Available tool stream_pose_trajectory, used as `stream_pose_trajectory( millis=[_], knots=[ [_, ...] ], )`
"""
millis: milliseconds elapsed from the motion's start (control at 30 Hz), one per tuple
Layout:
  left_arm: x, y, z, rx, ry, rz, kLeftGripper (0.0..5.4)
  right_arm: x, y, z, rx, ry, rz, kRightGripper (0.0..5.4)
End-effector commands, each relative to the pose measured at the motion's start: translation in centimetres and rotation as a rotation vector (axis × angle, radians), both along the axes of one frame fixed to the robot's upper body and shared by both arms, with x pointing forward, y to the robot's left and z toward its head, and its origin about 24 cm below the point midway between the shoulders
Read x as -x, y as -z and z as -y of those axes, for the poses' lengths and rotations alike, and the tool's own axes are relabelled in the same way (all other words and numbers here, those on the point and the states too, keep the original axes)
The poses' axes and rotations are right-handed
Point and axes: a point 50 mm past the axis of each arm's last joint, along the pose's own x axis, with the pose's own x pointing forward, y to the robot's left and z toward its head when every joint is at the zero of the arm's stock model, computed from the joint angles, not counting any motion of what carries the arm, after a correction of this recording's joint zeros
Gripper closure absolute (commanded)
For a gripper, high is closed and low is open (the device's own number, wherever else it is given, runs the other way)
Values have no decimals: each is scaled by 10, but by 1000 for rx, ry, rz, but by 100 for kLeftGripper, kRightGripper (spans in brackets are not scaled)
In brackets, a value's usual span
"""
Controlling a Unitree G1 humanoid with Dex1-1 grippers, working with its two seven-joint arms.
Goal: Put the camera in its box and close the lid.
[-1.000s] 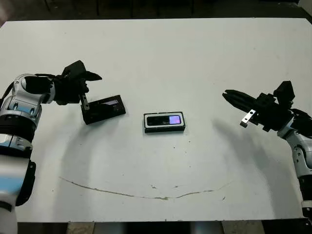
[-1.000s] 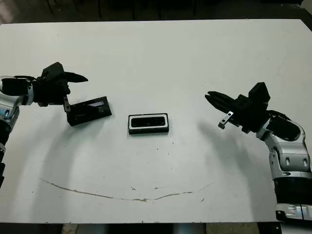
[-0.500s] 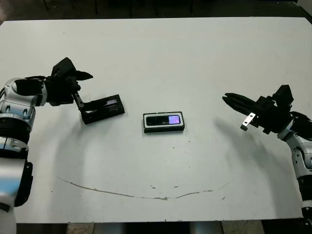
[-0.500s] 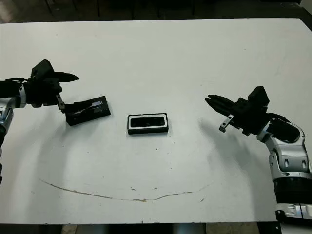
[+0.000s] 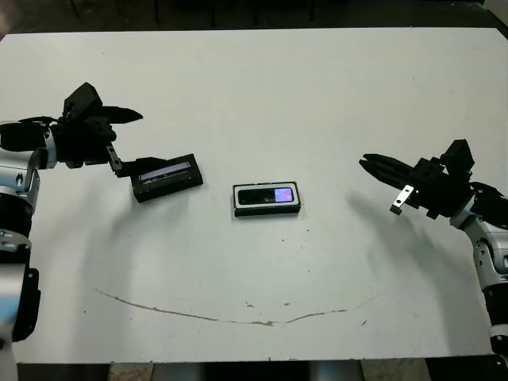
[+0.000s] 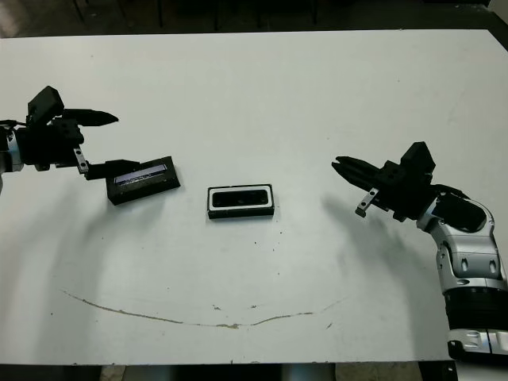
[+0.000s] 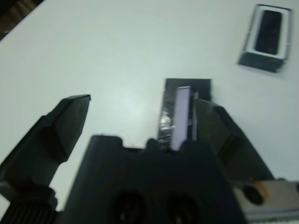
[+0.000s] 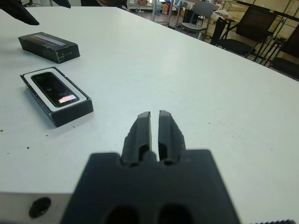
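The camera (image 5: 267, 196) lies in the white-lined box (image 5: 267, 213) at mid-table, its purplish screen facing up. Left of the box, the lid (image 5: 167, 175) lies flat on the table with its silvery strip showing. My left gripper (image 5: 131, 143) is open at the lid's left end, with nothing between its fingers; its lower finger (image 7: 215, 126) sits over that end. My right gripper (image 5: 367, 163) hovers shut and empty well to the right of the box. The right wrist view shows the camera (image 8: 55, 87), the lid (image 8: 49, 46) and the shut fingertips (image 8: 150, 119).
A thin brown scuff line (image 5: 238, 319) runs across the white table (image 5: 262, 87) near its front edge. Chairs (image 8: 243, 23) stand beyond the table's far side.
My left gripper drew back to the left. The lid still lies flat. The right arm has barely moved.
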Motion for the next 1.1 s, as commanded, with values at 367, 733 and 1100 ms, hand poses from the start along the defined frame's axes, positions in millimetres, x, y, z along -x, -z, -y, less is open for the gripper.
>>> stream_pose_trajectory(
  millis=[367,733,1100],
  knots=[
    [9,32,9,-73,50,-39,2,3,3,3,30,3,-40,540],
    [8,46,16,-151,61,-79,2,2,4,3,38,0,-52,540],
    [8,53,12,-217,55,-123,2,2,6,3,28,-5,-44,540]
  ],
)
